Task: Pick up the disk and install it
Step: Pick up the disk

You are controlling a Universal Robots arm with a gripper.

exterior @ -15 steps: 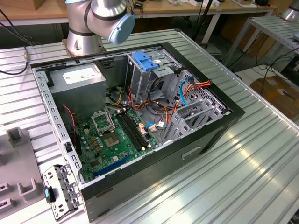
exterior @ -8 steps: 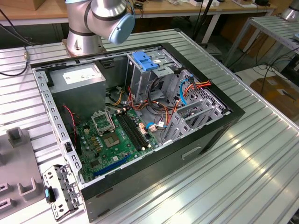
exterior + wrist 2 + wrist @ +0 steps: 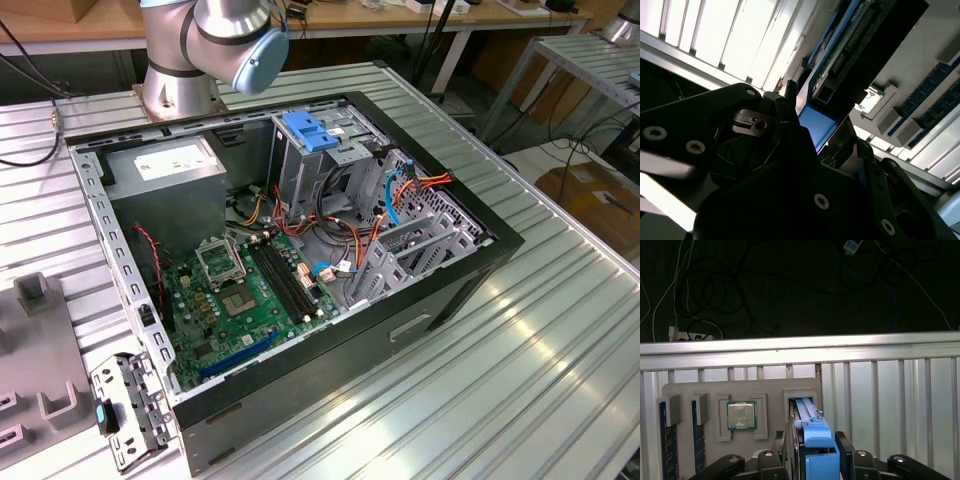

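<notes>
With pincer [image 3: 817, 439] clamped on the disk [image 3: 811, 421], a black finger [image 3: 842, 446] pressed to each side of the blue carrier, holds it on edge, far end still in the slot of a grey tray [image 3: 770, 387]. Beside that slot in the same tray, a square chip [image 3: 742, 415] in its own pocket and, further along, two memory sticks [image 3: 665, 440] on edge. Under the tray, ribbed metal tabletop [image 3: 890, 400]; in the exterior view, arm [image 3: 235, 40] rising just beside an open computer case [image 3: 330, 385] with green board [image 3: 250, 290] and light-blue latch [image 3: 305, 130].
</notes>
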